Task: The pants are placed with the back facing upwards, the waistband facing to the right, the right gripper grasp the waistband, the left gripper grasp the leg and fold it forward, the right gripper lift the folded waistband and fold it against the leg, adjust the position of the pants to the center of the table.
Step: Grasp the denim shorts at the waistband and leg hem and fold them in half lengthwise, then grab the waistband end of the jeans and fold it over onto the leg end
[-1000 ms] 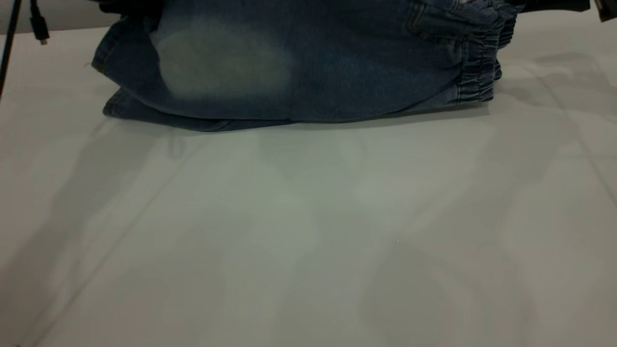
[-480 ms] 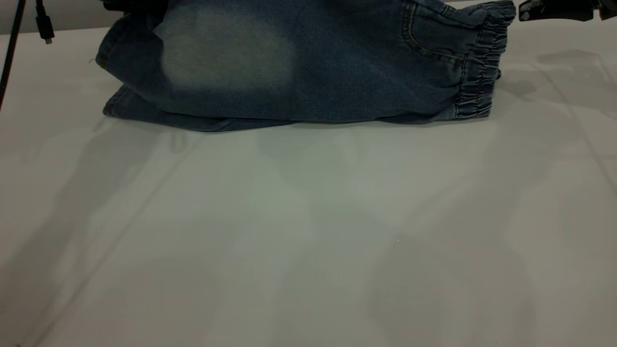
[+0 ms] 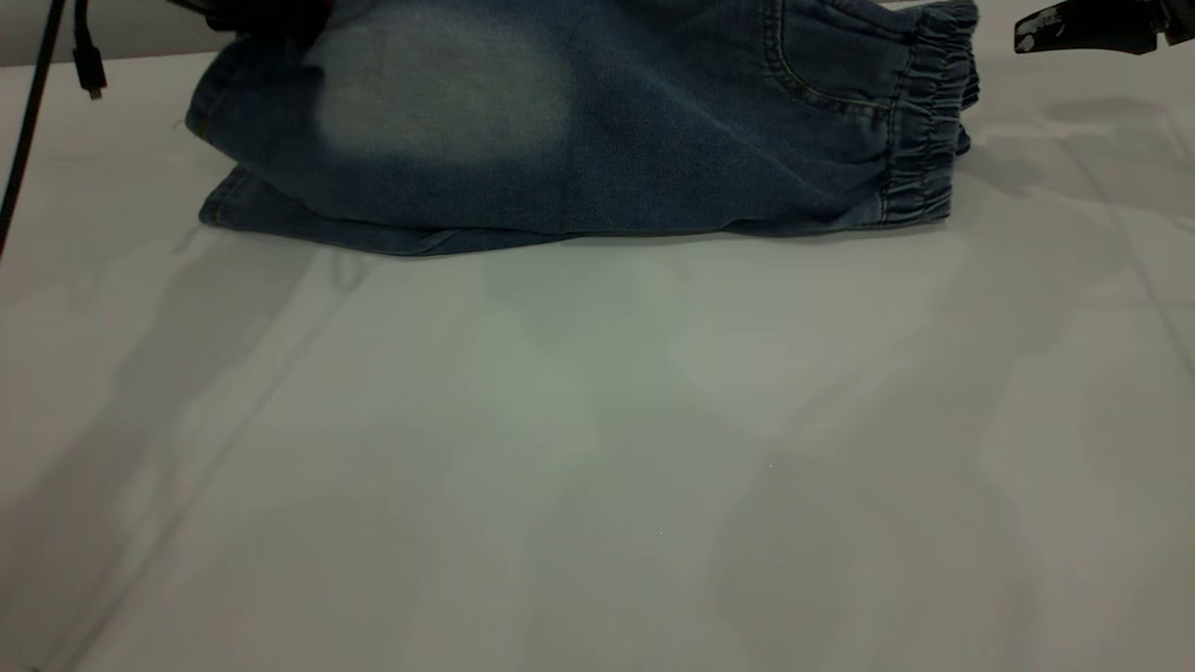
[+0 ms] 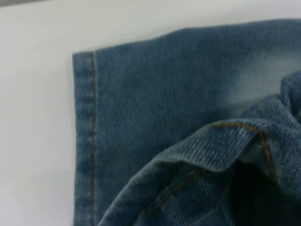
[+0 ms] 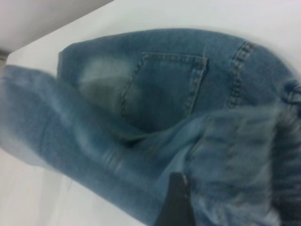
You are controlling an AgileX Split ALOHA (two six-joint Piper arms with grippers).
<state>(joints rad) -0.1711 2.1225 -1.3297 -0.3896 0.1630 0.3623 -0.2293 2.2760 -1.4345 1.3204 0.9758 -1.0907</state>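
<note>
Ext view dim, soft shadows across table; wrist views brighter, right one blurred.

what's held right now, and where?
The jeans shorts, in the left gripper. The shorts hang raised, leg at the left gripper, waistband near the right gripper, which is open and empty.

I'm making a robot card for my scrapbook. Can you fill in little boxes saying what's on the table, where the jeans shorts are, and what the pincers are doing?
surface: pale table
clothing: blue denim pants, lifted along the far side, near edge resting on the table
waistband: gathered elastic, at the right end
faded patch: whitish, toward the left end
left pincer: dark shape at the raised leg end, gripping it
right pincer: black tip against the waistband folds, open and empty
back pocket: seen from the right wrist view
</note>
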